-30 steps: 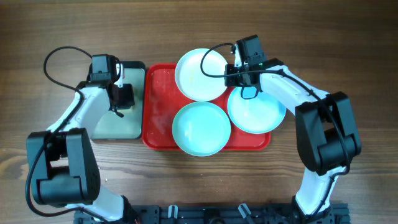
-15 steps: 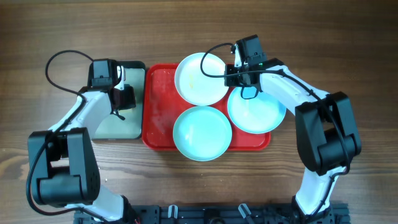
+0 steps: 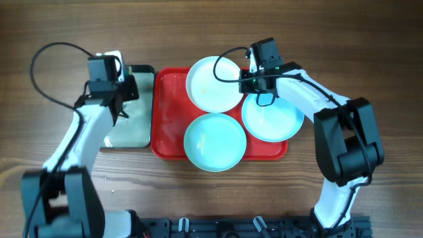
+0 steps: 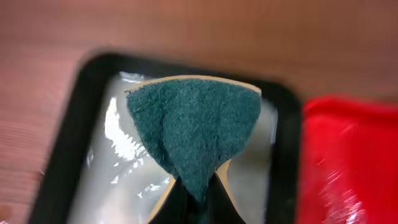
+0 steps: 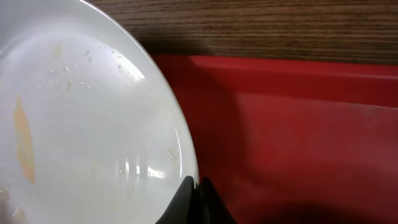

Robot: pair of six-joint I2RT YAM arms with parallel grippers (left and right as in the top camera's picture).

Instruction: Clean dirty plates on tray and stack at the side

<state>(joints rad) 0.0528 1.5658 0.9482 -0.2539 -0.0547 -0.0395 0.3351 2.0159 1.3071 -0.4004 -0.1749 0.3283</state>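
Note:
Three plates lie on the red tray (image 3: 168,106): a white plate (image 3: 213,84) at the back, a turquoise plate (image 3: 214,141) in front, and another turquoise plate (image 3: 272,118) on the right, overhanging the rim. My right gripper (image 3: 248,80) is shut on the white plate's right rim. The right wrist view shows its jaws (image 5: 198,186) pinching that rim, with a yellow smear (image 5: 23,146) on the white plate (image 5: 81,137). My left gripper (image 3: 124,91) hangs above the small black-rimmed tray. It is shut on a corner of a green sponge (image 4: 196,134), which dangles from it.
The black-rimmed tray (image 3: 135,135) with a pale wet inside sits just left of the red tray, their rims nearly touching. Bare wooden table surrounds both trays. A black cable loops behind the left arm (image 3: 46,53).
My left gripper has shut on the sponge and lifted it off the small tray, the arm swinging up and away from me. The right gripper and the right turquoise plate have stayed put, but the other two plates have slid slightly toward me.

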